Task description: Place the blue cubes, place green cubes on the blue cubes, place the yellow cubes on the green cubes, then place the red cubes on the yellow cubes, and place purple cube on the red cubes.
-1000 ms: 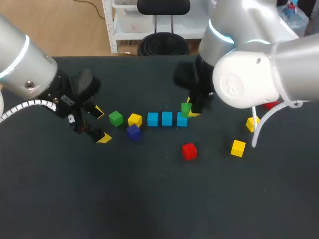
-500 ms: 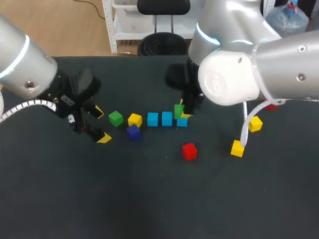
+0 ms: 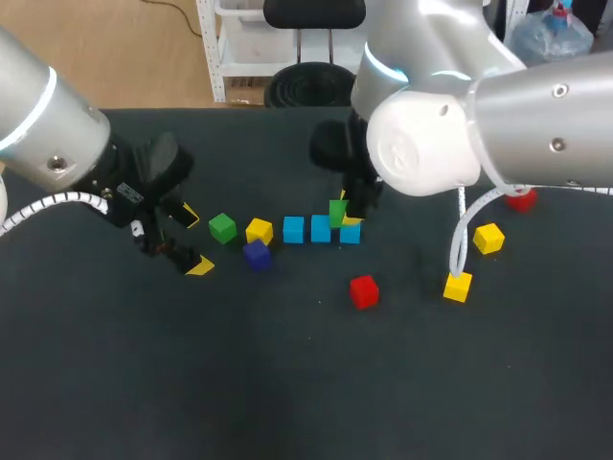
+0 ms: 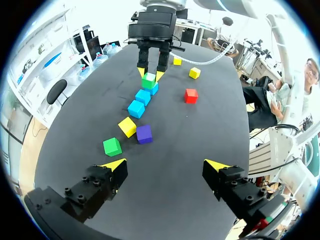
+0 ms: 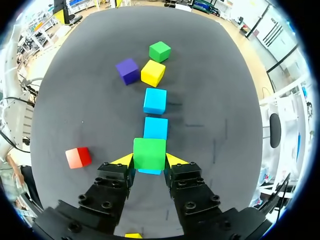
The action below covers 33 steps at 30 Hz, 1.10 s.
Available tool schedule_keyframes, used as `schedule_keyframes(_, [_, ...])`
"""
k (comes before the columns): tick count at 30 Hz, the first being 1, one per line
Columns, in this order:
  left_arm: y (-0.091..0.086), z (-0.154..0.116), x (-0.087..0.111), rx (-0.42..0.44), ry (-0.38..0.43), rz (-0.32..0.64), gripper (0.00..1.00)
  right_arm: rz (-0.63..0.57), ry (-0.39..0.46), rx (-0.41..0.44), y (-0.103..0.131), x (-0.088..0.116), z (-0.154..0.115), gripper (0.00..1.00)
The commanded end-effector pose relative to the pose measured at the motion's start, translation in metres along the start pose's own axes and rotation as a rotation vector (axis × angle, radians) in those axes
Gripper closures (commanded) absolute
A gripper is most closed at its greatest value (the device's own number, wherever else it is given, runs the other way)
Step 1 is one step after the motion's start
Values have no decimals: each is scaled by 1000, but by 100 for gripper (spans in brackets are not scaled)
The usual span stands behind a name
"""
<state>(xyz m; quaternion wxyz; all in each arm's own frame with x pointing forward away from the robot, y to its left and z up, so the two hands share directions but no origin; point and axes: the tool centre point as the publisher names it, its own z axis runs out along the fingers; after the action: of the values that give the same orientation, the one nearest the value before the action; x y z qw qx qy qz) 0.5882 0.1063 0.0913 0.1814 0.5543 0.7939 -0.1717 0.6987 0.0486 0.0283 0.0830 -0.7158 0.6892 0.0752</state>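
Table: we work over a dark table point(image 3: 287, 383) with cubes strewn across its middle and right.
Blue cubes: three blue cubes point(image 3: 320, 228) lie in a straight row at the centre, close together but with narrow gaps between them.
Right gripper: our right gripper point(image 5: 149, 159) hangs over the right end of that row, both yellow-tipped fingers pressed against opposite sides of a cube.
Held green cube: the held green cube point(image 5: 149, 153) sits level between those fingers, above the end blue cube and lapping toward the middle one; we cannot tell whether it touches them.
Left gripper: our left gripper point(image 4: 165, 165) is well apart at the left, fingers spread wide with nothing between them.
Left group: a loose green cube point(image 3: 222, 227) and a yellow cube point(image 3: 259, 230) continue the row's line; a purple cube point(image 3: 256, 253) lies just beside the yellow one.
Right group: a red cube point(image 3: 363, 290) lies alone nearer us; two yellow cubes point(image 3: 488, 238) lie far right, and a second red cube point(image 3: 520, 200) shows partly behind our right arm.
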Motion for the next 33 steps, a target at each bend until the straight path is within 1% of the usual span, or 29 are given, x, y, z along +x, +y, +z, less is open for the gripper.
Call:
schedule_keyframes(1, [1,0,0,2,-1,1,0,0,7,-8,-2,-2,1,100])
schedule_keyframes(33, [1,0,0,2,-1,1,0,6,21,-22,-6,-5,8,100])
